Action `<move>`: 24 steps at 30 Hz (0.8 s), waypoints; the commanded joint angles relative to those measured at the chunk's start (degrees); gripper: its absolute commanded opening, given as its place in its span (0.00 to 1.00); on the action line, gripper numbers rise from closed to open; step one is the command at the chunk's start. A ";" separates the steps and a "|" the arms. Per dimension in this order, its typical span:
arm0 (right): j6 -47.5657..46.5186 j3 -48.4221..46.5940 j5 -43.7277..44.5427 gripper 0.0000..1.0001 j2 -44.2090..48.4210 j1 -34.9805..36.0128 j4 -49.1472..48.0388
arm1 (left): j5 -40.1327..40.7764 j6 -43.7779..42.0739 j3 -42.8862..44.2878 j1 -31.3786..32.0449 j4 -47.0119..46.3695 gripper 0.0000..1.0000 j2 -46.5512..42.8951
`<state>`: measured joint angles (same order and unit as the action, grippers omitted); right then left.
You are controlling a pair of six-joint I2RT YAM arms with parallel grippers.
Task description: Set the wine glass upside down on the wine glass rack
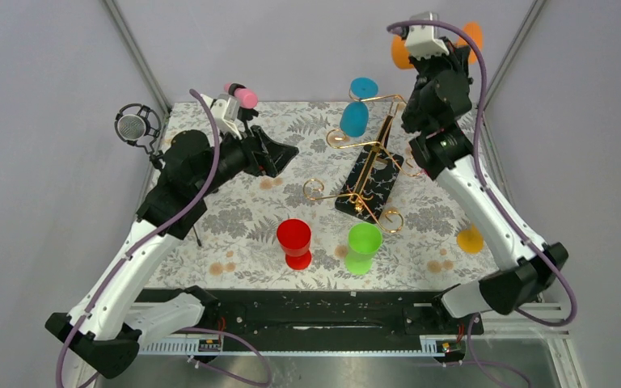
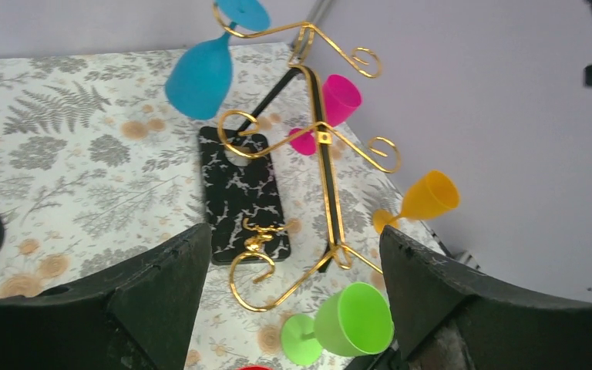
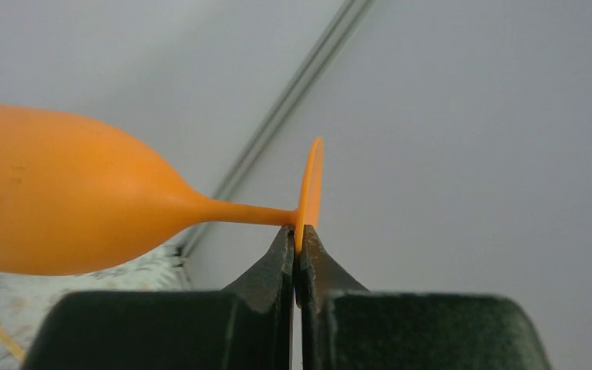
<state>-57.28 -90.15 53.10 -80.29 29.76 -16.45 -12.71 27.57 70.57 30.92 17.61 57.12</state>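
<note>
The desk, under a leaf-patterned cloth, carries the wine glass rack near its middle: gold wire arms with curled ends on a black speckled base. A blue glass hangs bowl-down from one far arm.

The left gripper hovers left of the rack with its fingers wide apart and nothing between them.

The right gripper is raised high at the far right of the rack, close to the back wall. Its fingers are pressed together on the orange wine glass, pinching only the rim of the thin foot. The glass lies sideways to the wrist camera.

It looks like moulded plastic, so probably light, stiff and smooth rather than brittle. Such a narrow pinch on a slick disc may let the bowl swing or slip. The hold does leave the stem free, which probably suits sliding it between a wire arm's rails, foot uppermost.
</note>
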 commanded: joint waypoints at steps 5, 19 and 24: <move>-20.68 -16.96 -3.10 0.00 -9.64 -5.61 -4.26 | -1.53 -2.82 -1.07 -4.08 1.52 0.80 2.26; -16.03 -18.75 -20.95 0.01 -10.60 -7.96 18.52 | -6.52 -0.21 -5.38 -8.91 -1.52 0.80 5.34; -7.56 -13.58 -35.92 0.05 -3.94 -4.12 19.85 | -8.93 -1.32 -5.51 -9.74 -1.46 0.80 6.38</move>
<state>-71.33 -106.02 32.42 -92.20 22.39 1.78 -17.98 26.96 64.60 21.76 19.16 63.02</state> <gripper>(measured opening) 0.036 0.796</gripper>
